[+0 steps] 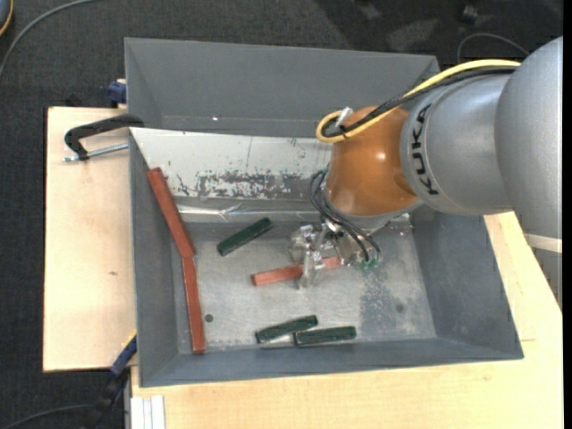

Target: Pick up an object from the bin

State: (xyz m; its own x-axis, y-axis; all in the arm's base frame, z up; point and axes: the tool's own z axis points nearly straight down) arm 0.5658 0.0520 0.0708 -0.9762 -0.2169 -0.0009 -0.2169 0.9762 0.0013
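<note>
My gripper (310, 264) hangs low in the middle of the bin, under the arm's orange cover. Its fingers (315, 256) stand around the right end of a short reddish-brown bar (279, 276) that lies flat on the bin floor and points left. A dark green bar (244, 237) lies tilted to the upper left of the gripper. Two more dark green bars (304, 332) lie end to end near the front wall, below the gripper.
Two long reddish-brown strips (179, 248) lean along the left wall of the bin, one above the other. The arm and its cover hide the floor at the bin's back right.
</note>
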